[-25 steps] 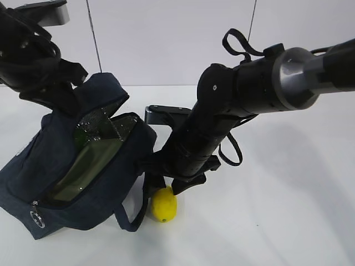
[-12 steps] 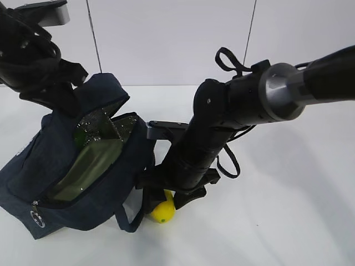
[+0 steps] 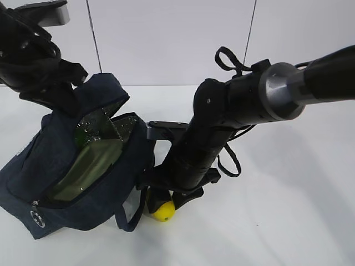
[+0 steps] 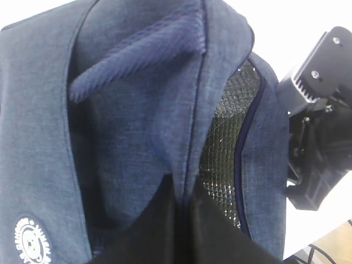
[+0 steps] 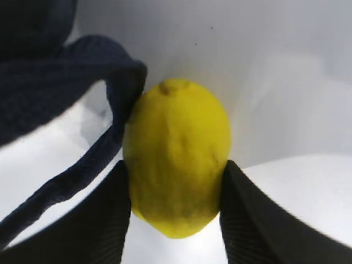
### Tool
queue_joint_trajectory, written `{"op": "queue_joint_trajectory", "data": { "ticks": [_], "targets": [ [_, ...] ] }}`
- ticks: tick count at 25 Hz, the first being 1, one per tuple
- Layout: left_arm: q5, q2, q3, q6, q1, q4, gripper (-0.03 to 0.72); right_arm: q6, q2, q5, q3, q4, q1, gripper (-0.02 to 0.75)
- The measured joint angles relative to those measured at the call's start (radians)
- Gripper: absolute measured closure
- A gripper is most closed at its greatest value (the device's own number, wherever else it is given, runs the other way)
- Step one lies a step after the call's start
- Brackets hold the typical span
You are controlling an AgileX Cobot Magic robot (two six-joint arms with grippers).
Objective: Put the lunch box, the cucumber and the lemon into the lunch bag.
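Note:
The navy lunch bag [image 3: 33, 160] lies tilted on the white table with its top open. My left gripper [image 3: 65, 98] is shut on the bag's upper flap [image 4: 126, 121] and holds it up. Inside the bag are the sage-lidded lunch box [image 3: 89, 166] and, above it, the dark green cucumber [image 3: 83, 134]. The yellow lemon [image 3: 164, 211] rests on the table at the bag's right side. My right gripper [image 5: 175, 203] is down over the lemon [image 5: 176, 165], and both black fingers [image 5: 104, 220] touch its sides.
A loop handle [image 5: 82, 170] of the bag lies against the lemon's left side. The bag's silver lining [image 4: 225, 143] shows at the opening. A round white logo badge sits at the bag's lower left corner. White table stretches to the right [image 3: 288, 210].
My right gripper has come down over the lemon and its fingers have narrowed onto it. The left gripper and the bag have stayed put.

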Motion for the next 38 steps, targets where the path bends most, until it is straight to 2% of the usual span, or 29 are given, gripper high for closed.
{"op": "queue_joint_trajectory", "data": {
  "ticks": [5, 15, 21, 23, 28, 34, 38],
  "targets": [
    [0.0, 0.0, 0.0, 0.0, 0.0, 0.0, 0.695, 0.0, -0.002, 0.018, 0.0, -0.026, 0.0, 0.379],
    [0.002, 0.0, 0.0, 0.0, 0.0, 0.0, 0.695, 0.03, -0.161, 0.113, 0.001, -0.216, 0.0, 0.379],
    [0.004, 0.0, 0.0, 0.0, 0.0, 0.0, 0.695, 0.046, -0.28, 0.122, 0.001, -0.218, 0.0, 0.379],
    [0.005, 0.0, 0.0, 0.0, 0.0, 0.0, 0.695, 0.046, -0.304, 0.095, 0.002, -0.166, 0.0, 0.379],
    [0.007, 0.0, 0.0, 0.0, 0.0, 0.0, 0.695, -0.005, -0.316, -0.009, 0.005, 0.081, 0.0, 0.379],
    [0.007, 0.0, 0.0, 0.0, 0.0, 0.0, 0.695, -0.195, -0.284, -0.128, 0.005, 0.414, 0.0, 0.38],
    [0.007, 0.0, 0.0, 0.002, 0.0, -0.002, 0.695, -0.352, -0.225, -0.135, 0.005, 0.612, 0.0, 0.38]
  ]
}}
